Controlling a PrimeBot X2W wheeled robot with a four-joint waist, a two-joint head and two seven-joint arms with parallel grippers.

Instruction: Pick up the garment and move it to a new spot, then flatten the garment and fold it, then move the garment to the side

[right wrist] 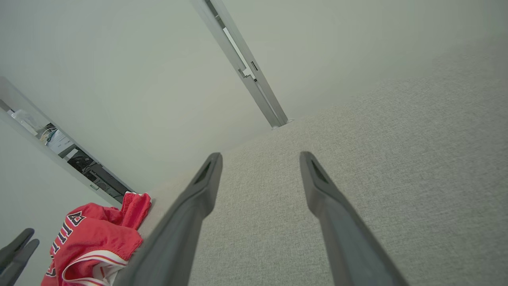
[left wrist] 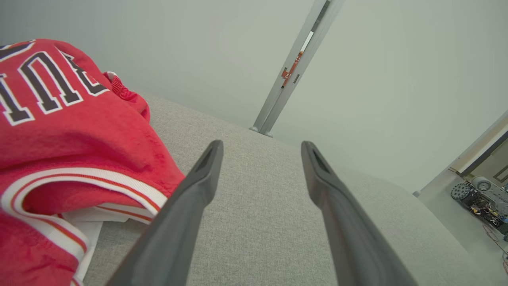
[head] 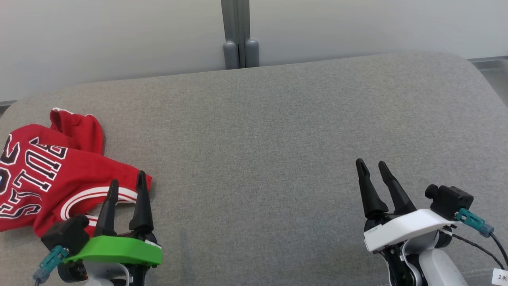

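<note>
Two grippers sit low at the near edge of the scene, both with their fingers spread and nothing between them. The left gripper is the one that matters: its jaws stand moderately wide, pointing away from the robot, right at the near right corner of the jersey. In the left wrist view the white-and-red trimmed hem lies just beside the left finger, not in the gap; whether finger and cloth touch cannot be told. That placement looks like a lead-in to the first pick, with the opening ready to slide over the hem and close on it.

The right gripper hangs well apart on the other side, also open, over bare fabric. It is probably waiting, since the jersey is out of its easy reach.

The red jersey is bunched in a loose heap at the far left of the grey cushion, lettering turned sideways, one strap or shoulder poking up toward the back. Nothing of the task appears done: it is not yet lifted, moved, flattened or folded.

Most of the cushion to the right is open, good room for a new spot. A pale wall and a grey post run behind it. Nothing blocks the approach; the main risk is pinching several layers of the crumpled cloth at once.
</note>
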